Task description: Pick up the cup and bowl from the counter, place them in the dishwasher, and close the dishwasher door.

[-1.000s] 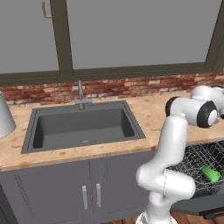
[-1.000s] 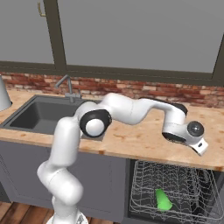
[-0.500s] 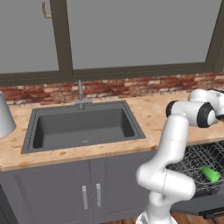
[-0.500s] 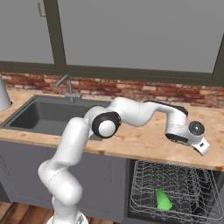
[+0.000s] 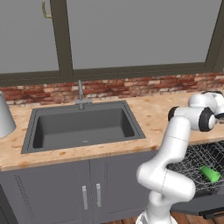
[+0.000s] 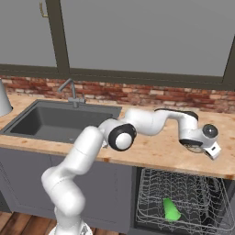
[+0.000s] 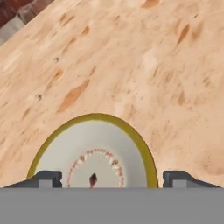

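Note:
The bowl [image 7: 94, 151], olive-rimmed with a pale inside, sits on the wood-grain counter [image 7: 131, 65] directly under my gripper [image 7: 112, 179]. The gripper is open. Its left fingertip [image 7: 48, 178] stands over the bowl's left rim, and the right one is just outside the right rim. In the right base view the hand [image 6: 199, 140] points down at the counter [image 6: 151, 153] and hides the bowl. The green cup [image 6: 170, 209] lies on its side in the dishwasher's wire rack [image 6: 193, 188], and appears as the cup [image 5: 210, 173] from the left. The dishwasher door [image 5: 210, 205] hangs open.
A dark sink [image 5: 83, 127] with a faucet [image 5: 81, 92] takes the counter's left half. A large pale grey cone vessel [image 5: 4, 118] stands at the far left. Grey cabinet doors [image 5: 65, 192] are below, and a brick wall [image 6: 151, 94] is behind.
The arm's elbow has swung right and the hand has crept a little right over the counter. The cup in the rack has not moved.

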Controlling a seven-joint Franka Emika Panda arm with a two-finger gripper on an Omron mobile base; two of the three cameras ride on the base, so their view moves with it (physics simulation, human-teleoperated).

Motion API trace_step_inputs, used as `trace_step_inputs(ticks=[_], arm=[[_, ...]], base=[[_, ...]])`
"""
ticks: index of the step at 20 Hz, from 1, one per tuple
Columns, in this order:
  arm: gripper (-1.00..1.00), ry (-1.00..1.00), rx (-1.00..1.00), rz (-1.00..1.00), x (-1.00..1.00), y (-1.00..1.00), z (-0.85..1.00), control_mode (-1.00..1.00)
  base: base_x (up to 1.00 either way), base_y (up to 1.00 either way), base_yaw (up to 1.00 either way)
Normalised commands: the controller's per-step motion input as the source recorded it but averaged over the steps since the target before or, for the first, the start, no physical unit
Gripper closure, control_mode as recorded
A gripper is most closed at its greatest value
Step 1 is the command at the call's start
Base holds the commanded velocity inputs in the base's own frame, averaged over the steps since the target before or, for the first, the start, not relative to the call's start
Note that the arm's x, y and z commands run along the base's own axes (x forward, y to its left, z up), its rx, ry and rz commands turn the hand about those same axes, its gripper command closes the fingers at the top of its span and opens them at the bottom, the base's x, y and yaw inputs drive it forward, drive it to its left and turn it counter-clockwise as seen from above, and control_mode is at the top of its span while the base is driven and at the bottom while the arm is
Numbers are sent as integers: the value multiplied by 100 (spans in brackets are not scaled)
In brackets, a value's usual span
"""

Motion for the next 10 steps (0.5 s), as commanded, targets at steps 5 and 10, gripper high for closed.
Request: trace_step_inputs(ticks=[5, 10], arm=[[100, 0, 7, 0, 9, -17, -25, -100], [100, 0, 7, 0, 7, -20, -13, -100]], base=[[0, 0, 0], [0, 0, 0]])
